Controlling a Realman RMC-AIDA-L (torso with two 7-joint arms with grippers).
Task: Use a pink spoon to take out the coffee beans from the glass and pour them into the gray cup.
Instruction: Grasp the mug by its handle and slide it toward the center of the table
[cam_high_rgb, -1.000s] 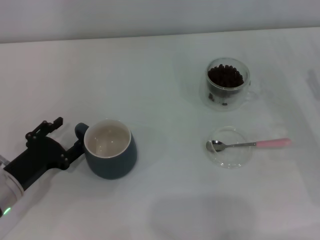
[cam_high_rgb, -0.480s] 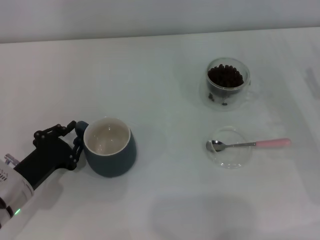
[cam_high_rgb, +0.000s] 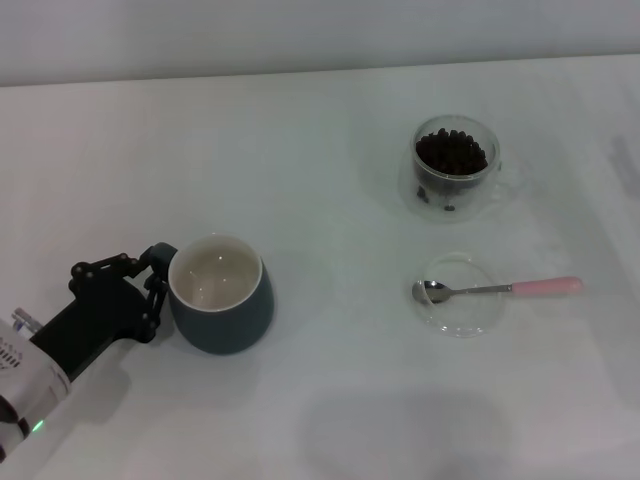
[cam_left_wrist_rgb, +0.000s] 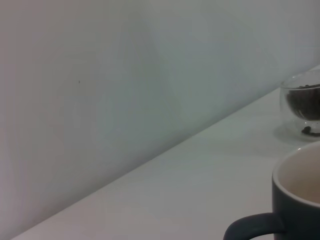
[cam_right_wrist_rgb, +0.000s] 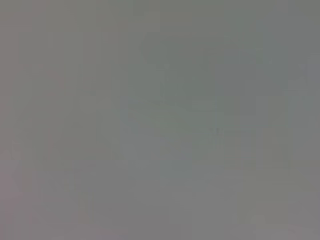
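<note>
White counter (cam_high_rgb: 330, 150); blue-gray cup (cam_high_rgb: 222, 297) cream inside; near-black beans (cam_high_rgb: 451, 152); pink-handled spoon (cam_high_rgb: 500, 289); black claw (cam_high_rgb: 150, 275).

no legible text, label, brand, number or sign appears in any view; the gray cup (cam_high_rgb: 221, 295), the glass (cam_high_rgb: 455, 166) and the pink spoon (cam_high_rgb: 497, 289) bear no readable markings.

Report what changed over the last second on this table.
The left claw moved in from the left to the gray cup and closed around its handle. The cup itself barely moved. The glass with its coffee beans and the pink spoon, resting across the clear dish, stayed put. The right claw is out of view.
</note>
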